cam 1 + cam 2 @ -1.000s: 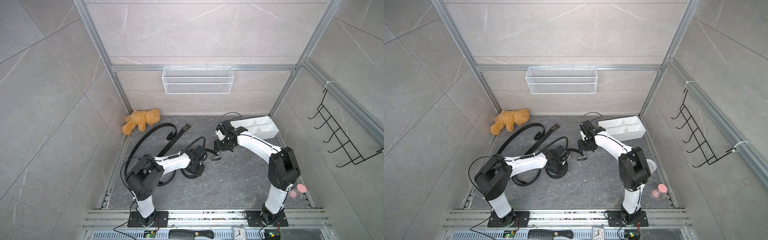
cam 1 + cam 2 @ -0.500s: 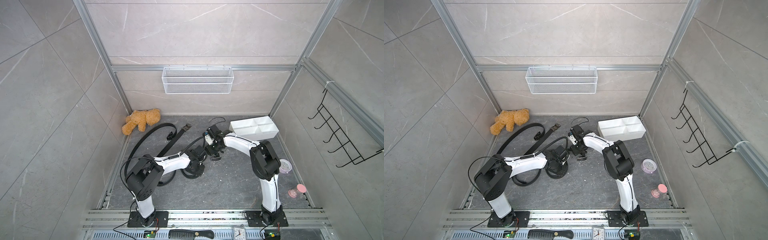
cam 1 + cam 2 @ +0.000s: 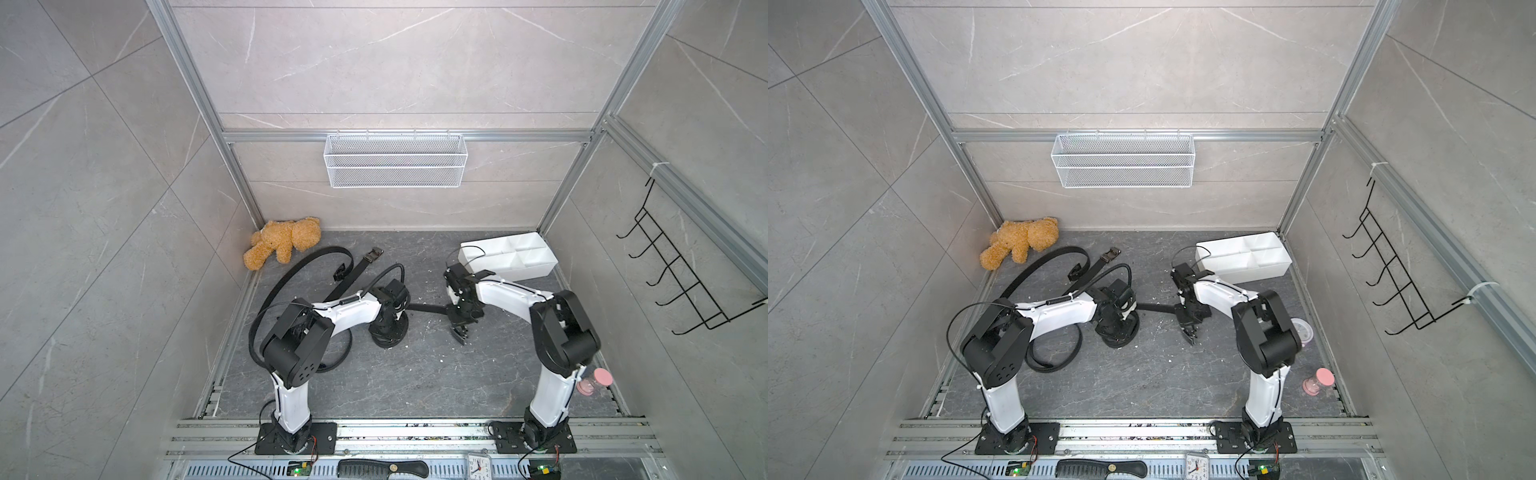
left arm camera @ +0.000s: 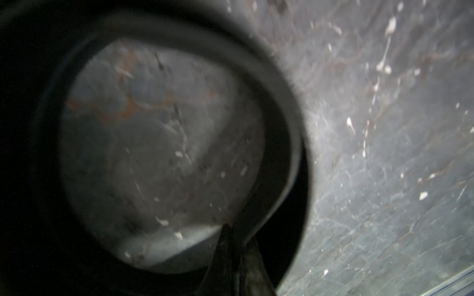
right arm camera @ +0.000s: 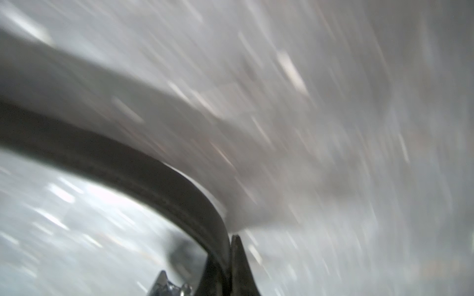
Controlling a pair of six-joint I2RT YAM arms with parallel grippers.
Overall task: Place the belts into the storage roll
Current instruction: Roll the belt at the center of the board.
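The left claw (image 3: 388, 330) points down at the middle of the counter (image 3: 415, 382) and is clamped together on the coiled belt (image 3: 388, 340), a black ring standing on edge on the grey surface; the left wrist view shows its fingers (image 4: 225, 256) pinching the wall of that ring (image 4: 289, 128). From the coil a free length of the same strap (image 3: 428, 308) runs straight across towards the right edge, lifted off the counter, to the right claw (image 3: 459, 332), which is closed on it; the right wrist view, much blurred, shows the dark strap (image 5: 128, 164) curving down between the fingertips (image 5: 238, 256). The storage roll (image 3: 536, 270) sits in the far right corner of the counter, well apart from both claws. A second belt (image 3: 291, 274) lies in a long arc near the far left corner, and a third belt (image 3: 361, 266) lies straight just beside it with its buckle towards the far edge. A loop of black strap (image 3: 1054, 365) lies under the left arm near the left edge; I cannot tell which belt it belongs to. A teddy bear (image 3: 282, 245) lies in the far left corner
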